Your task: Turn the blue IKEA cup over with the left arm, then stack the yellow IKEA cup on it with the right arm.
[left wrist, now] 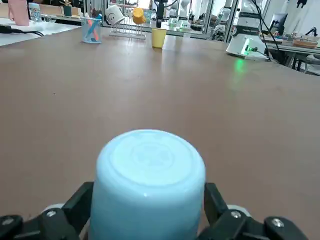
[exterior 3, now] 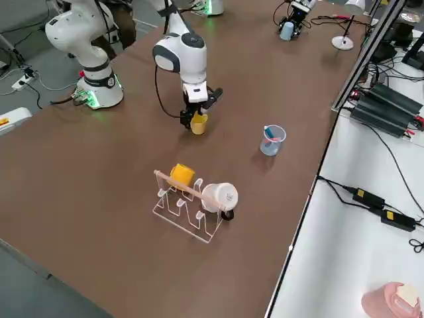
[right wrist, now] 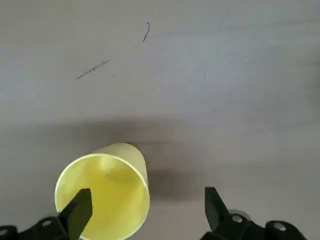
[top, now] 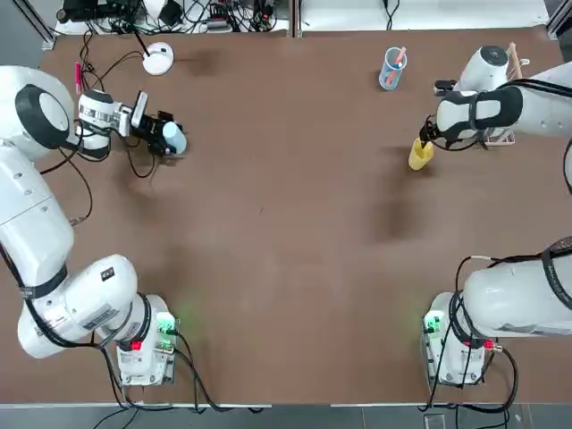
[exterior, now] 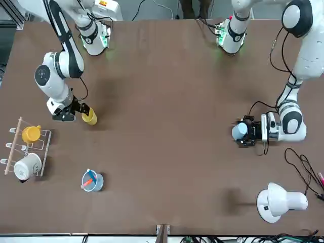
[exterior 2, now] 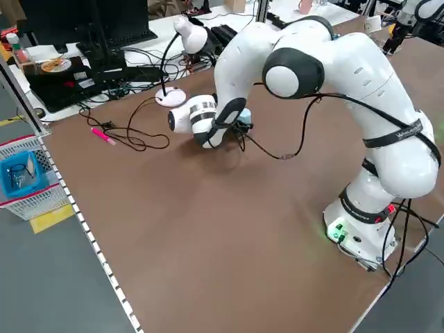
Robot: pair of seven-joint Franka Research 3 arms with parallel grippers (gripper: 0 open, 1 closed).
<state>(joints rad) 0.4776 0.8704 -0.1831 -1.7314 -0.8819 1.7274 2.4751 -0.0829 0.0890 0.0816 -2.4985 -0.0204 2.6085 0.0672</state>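
The pale blue IKEA cup (left wrist: 150, 170) is upside down, its flat base facing up. My left gripper (left wrist: 150, 222) is closing on its sides, low over the table at the far left (top: 166, 136); the cup (exterior: 239, 130) sticks out past the fingers. The yellow IKEA cup (right wrist: 105, 192) stands upright, mouth up, at the far right of the table (top: 420, 154). My right gripper (right wrist: 145, 212) hangs open just above it, one fingertip (right wrist: 80, 205) over the cup's mouth and the other off to the side, clear of the cup.
A clear blue tumbler with pink sticks (top: 391, 68) stands at the back right. Behind the right gripper is a rack (exterior: 28, 147) holding an orange mug and a white mug. A white lamp (top: 158, 58) and cables lie at the back left.
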